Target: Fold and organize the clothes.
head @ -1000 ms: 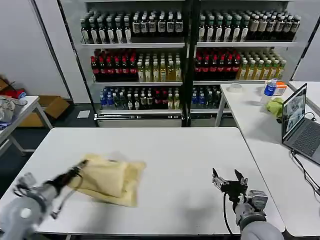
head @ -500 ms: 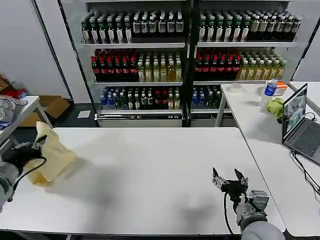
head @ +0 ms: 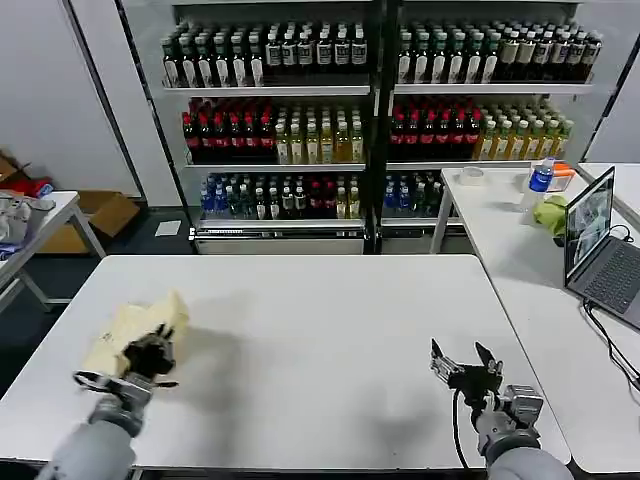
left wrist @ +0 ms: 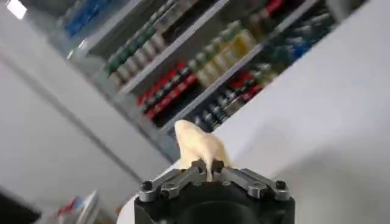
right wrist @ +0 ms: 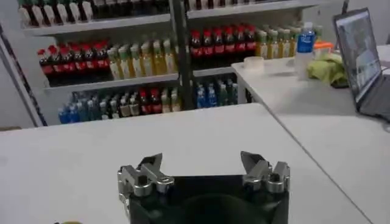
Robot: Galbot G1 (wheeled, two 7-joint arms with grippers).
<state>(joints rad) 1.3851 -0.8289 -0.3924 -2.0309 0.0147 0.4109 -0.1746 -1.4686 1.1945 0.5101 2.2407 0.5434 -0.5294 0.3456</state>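
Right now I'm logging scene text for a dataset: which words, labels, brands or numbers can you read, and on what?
None can be read.
Shelf bottles: labels too small.
Laptop: screen content blurred.
Blue-capped bottle: label illegible.
T-shirt in the left end effector: no print visible.

Bright, even, from overhead. Soft shadows only, faint on the white surface (head: 330,340) beside the T-shirt (head: 135,328) and beneath the right gripper (head: 465,365). Motion blur across the left wrist view: shelves (left wrist: 201,55) smeared, T-shirt edges soft. Mild glare on the bottles (head: 300,50).
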